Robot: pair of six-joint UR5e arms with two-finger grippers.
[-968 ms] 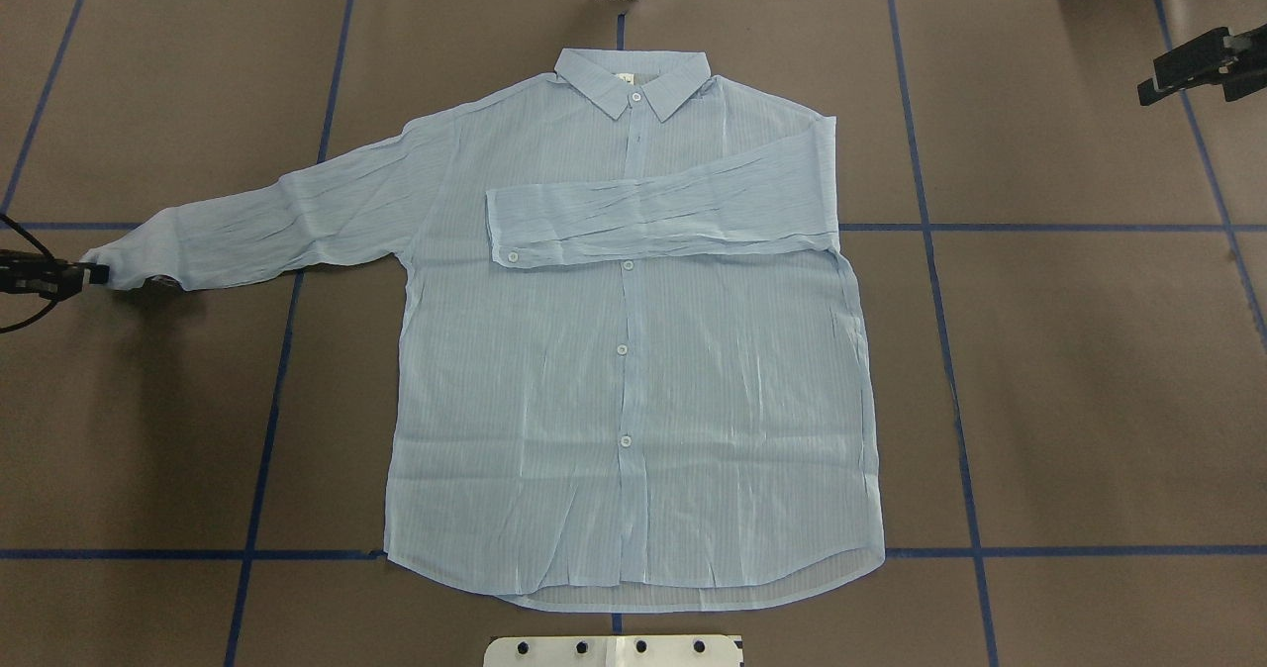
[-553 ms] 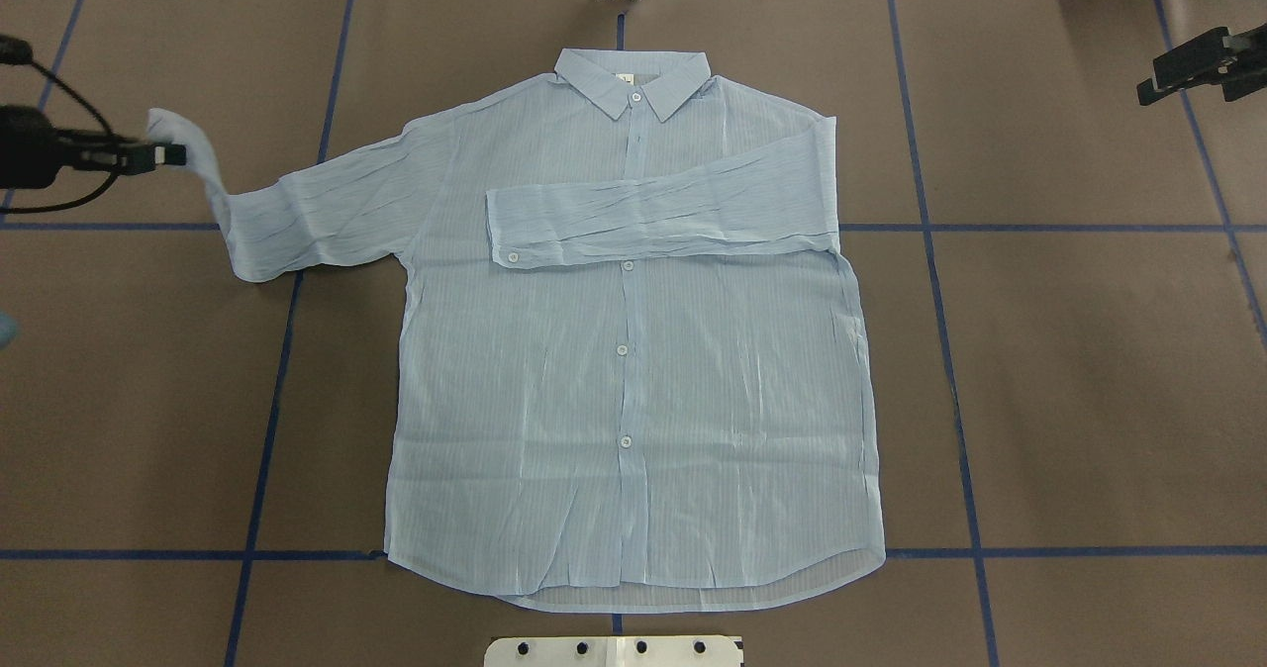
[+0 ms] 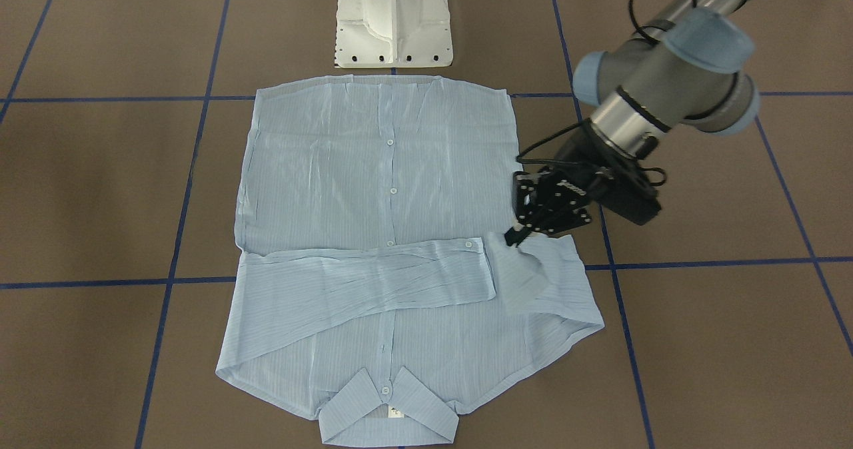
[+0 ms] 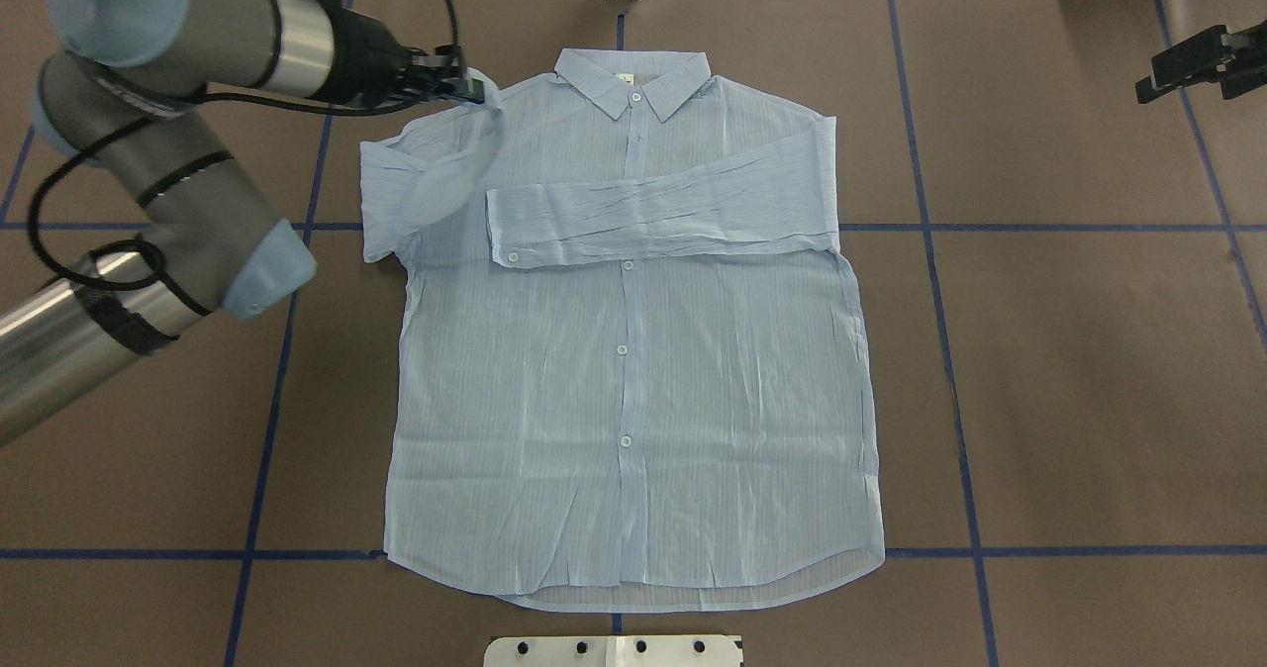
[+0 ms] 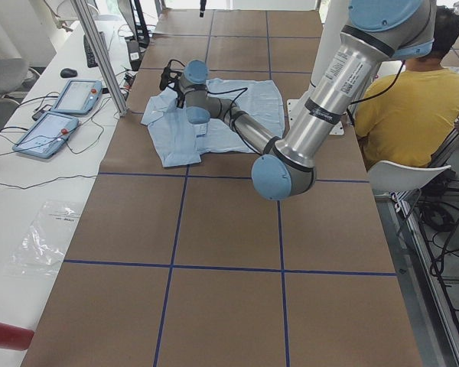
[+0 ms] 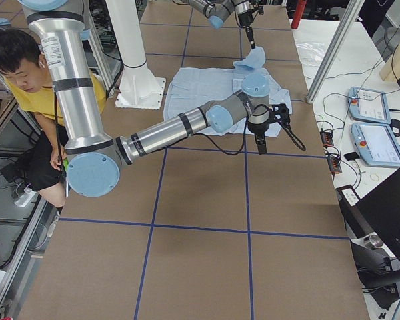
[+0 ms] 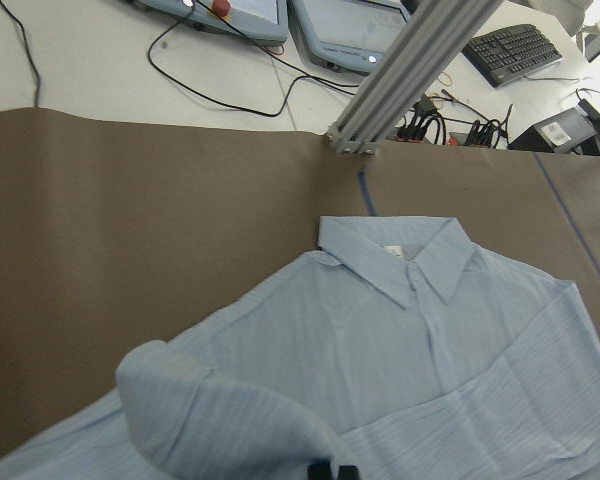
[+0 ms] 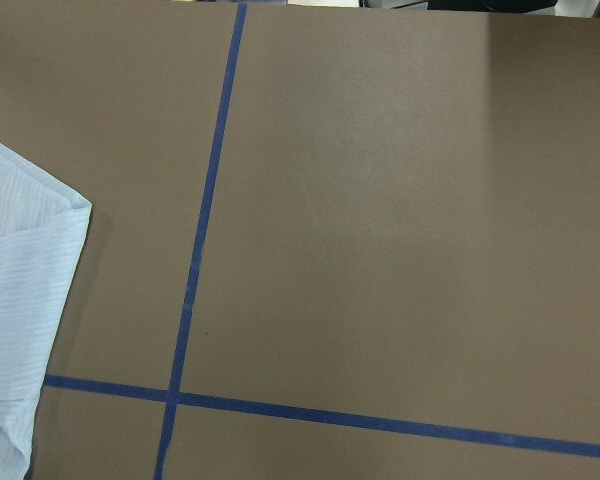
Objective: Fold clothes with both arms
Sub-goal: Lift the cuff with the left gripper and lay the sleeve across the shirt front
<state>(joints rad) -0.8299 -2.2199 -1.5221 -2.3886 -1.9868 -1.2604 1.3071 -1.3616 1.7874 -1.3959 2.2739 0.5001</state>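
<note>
Above the shirt (image 3: pixel 373 169) near its shoulder, my left fingers (image 3: pixel 520 230) are clenching the sleeve (image 3: pixel 546 282) cuff, holding it raised for folding across the chest. Right fingers (image 4: pixel 1188 53): open and empty.

On the surface (image 4: pixel 1089 400), brown and ruled into large squares by blue tape lines (image 4: pixel 1089 228): one pale-blue striped shirt (image 4: pixel 633 400), flat, front up, buttoned; collar (image 4: pixel 633 78) toward the far edge, hem just beside the white base plate (image 4: pixel 614 650) at the near edge; folded sleeve (image 4: pixel 653 212) laid across the chest, cuff past the button row; other sleeve (image 4: pixel 396 187) doubled back at the body's side, partly on the brown, end raised clear of it.
</note>
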